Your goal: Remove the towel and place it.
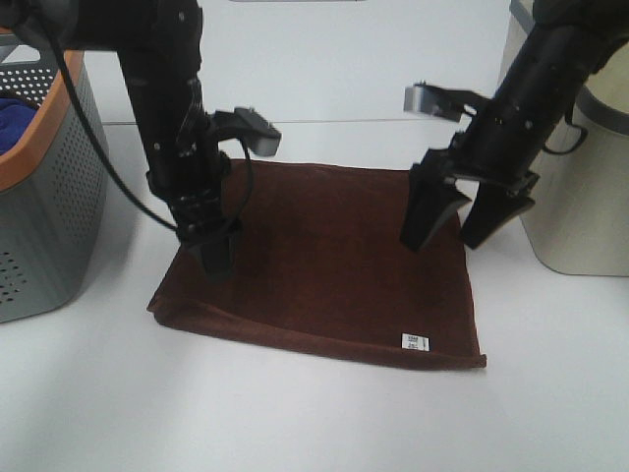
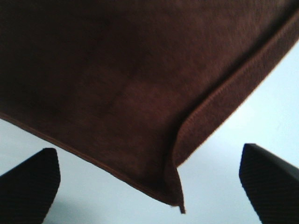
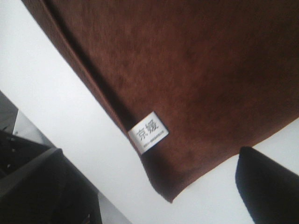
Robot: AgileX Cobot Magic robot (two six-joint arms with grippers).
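Both sets of jaws are standing wide apart with nothing between them: the left gripper [image 1: 218, 258] is hanging low over the left part of the towel [image 1: 324, 265], and the right gripper [image 1: 462, 221] is hovering above its far right edge. The towel is lying flat on the white table [image 1: 295, 413], folded over on itself, its white label [image 1: 416, 342] facing up near the front right corner. Judging by this, the cloth is already laid down and released, so the step in hand is probably clearing the arms. Doing it well means lifting both grippers straight up, fingertips not catching the nap or dragging the folded edge, which the left wrist view shows curling slightly at one corner.

Further back on the left, a grey basket [image 1: 54, 197] with an orange rim is holding a blue cloth [image 1: 15, 118]; on the right a pale bin [image 1: 580, 197] is standing close beside the right arm, so that arm is needing care when swinging outward.
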